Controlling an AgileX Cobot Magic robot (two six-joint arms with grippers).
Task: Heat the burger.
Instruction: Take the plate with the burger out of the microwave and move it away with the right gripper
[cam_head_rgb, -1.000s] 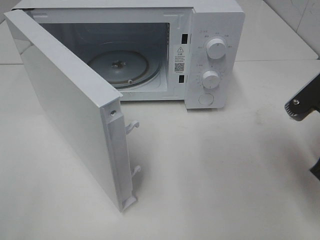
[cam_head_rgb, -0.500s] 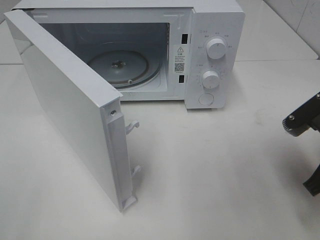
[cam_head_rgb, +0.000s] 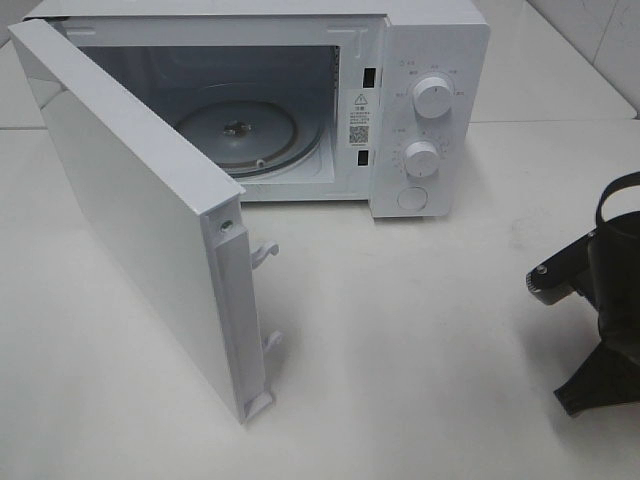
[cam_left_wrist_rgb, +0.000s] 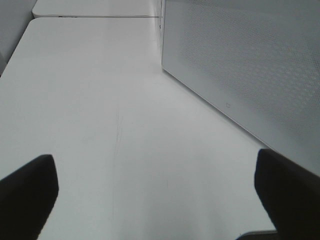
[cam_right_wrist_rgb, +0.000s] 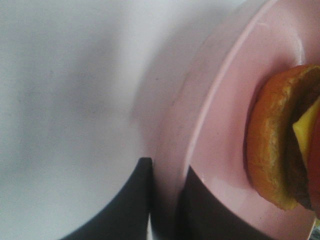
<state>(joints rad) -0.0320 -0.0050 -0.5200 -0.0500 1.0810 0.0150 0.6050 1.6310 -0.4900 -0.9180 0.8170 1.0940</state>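
- In the high view the right arm has come further into the frame from the right edge over the last second; its black body now fills the lower right, where a moment ago only a small part showed.
- I judge this as the lowering of the plate to the bench; the microwave (cam_head_rgb: 300, 110) door (cam_head_rgb: 140, 210) stands wide open on the left of the frame, with the glass turntable (cam_head_rgb: 236, 132) bare inside. The loading step looks not yet done.
- The right tool (cam_right_wrist_rgb: 165, 200) is clenched on the rim of the pink plate (cam_right_wrist_rgb: 225, 130): the wrist view shows one dark finger under the rim and one over it.
- The burger (cam_right_wrist_rgb: 285, 145) sits on that plate, at the right edge of the right wrist view, bun edge and a bit of yellow cheese visible.
- The high view shows neither plate nor burger; the arm hides them or they lie out of frame. Only the right wrist view confirms the grip.
- The left tool (cam_left_wrist_rgb: 155, 200) is released, its two dark tips wide apart at the lower corners of its wrist view, with nothing between them.
- That left wrist view shows bare white bench (cam_left_wrist_rgb: 100, 100) and the door's outer, dotted face in the upper right of the frame, a side the high view also shows.
- The left arm itself is absent from the high view.
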